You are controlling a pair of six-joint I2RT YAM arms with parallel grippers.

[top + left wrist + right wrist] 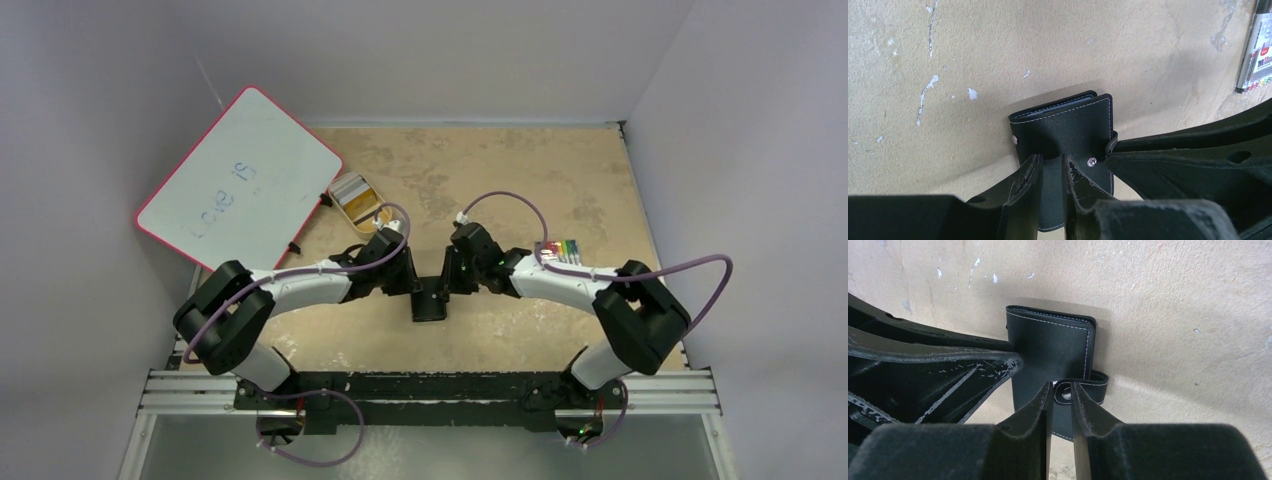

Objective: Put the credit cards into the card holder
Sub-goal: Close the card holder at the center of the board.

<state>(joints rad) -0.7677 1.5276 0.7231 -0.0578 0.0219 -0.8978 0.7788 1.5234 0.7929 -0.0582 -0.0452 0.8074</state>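
On the blotchy tan table [520, 180] between grey walls [90, 120], left gripper [1050, 159] and right gripper [1062, 387] are at the card holder [1063, 125].

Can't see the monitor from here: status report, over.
Left jaws at holder cover. Right jaws at its snap tab. Holder closed. Whiteboard and tin stand together, to the left.

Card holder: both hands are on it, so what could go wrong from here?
The right hand is only at the snap tab; pulling may drag the closed card holder along instead of opening it. The left hand has no grip on the cover, so the holder could twist or slip.
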